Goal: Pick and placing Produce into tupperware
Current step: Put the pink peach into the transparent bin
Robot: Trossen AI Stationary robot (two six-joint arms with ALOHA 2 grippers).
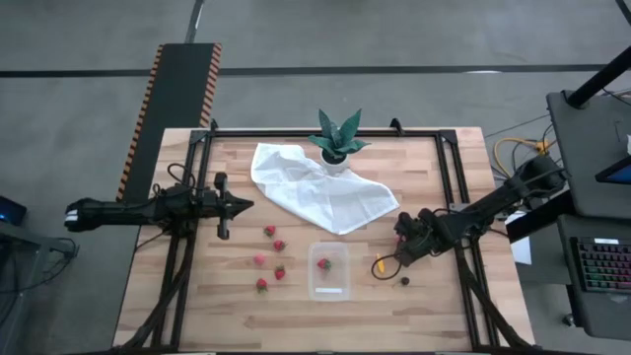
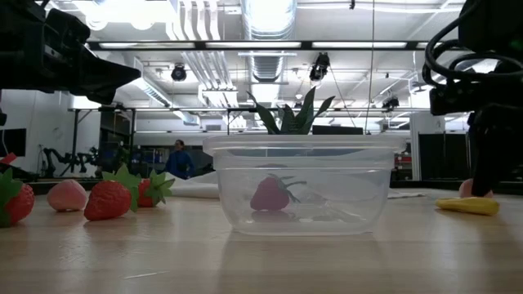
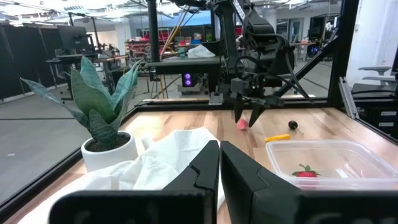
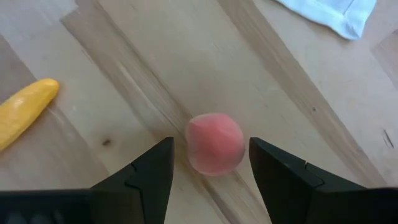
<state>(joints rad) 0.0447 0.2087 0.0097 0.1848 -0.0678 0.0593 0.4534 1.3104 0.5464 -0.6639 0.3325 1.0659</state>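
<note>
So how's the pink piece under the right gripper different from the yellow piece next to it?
The pink piece is round and ball-like; the yellow piece is long and thin like a sliver. The pink piece sits between the open fingers of the right gripper, while the yellow piece lies off to one side, outside them. Both rest on the wooden table, outside the tupperware.

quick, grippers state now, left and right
left gripper: closed, empty, beside the cloth.
right gripper: open, straddling the pink piece, not gripping it yet.

Potted plant touching crumpled white cloth; person far behind.
</note>
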